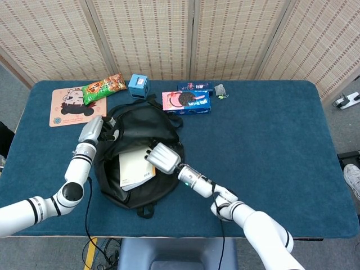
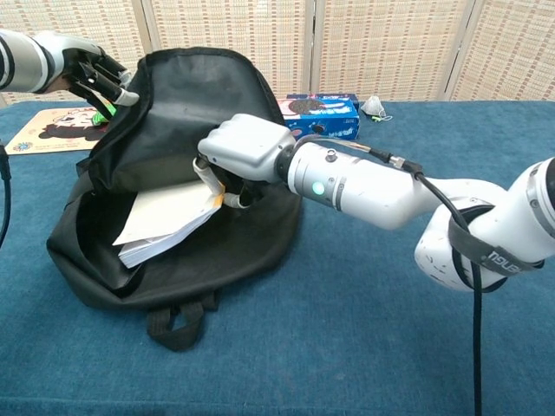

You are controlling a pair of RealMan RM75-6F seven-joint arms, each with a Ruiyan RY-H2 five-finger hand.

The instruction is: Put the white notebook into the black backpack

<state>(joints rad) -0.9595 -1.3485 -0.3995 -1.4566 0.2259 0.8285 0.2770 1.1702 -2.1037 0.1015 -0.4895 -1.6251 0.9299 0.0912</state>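
Notebook half in, long axis ran across the bag mouth, right hand on its inner corner.

Nearest edge: white notebook (image 2: pixel 169 218) lay mostly inside the black backpack (image 2: pixel 182 260), its page edges showing at the open mouth toward the robot, not yet fully under the flap. Right hand (image 2: pixel 241 156) pinched the notebook's corner at the right end, fingers curled around it, so any push would have gone from that hand leftward and deeper into the cavity. In the head view the notebook (image 1: pixel 136 169) sat just left of the right hand (image 1: pixel 160 157). Farther back, left hand (image 2: pixel 91 71) gripped the flap's upper edge, holding the mouth open; it was well apart from the notebook. Beyond, snack boxes sat on the worktop (image 1: pixel 264 129).
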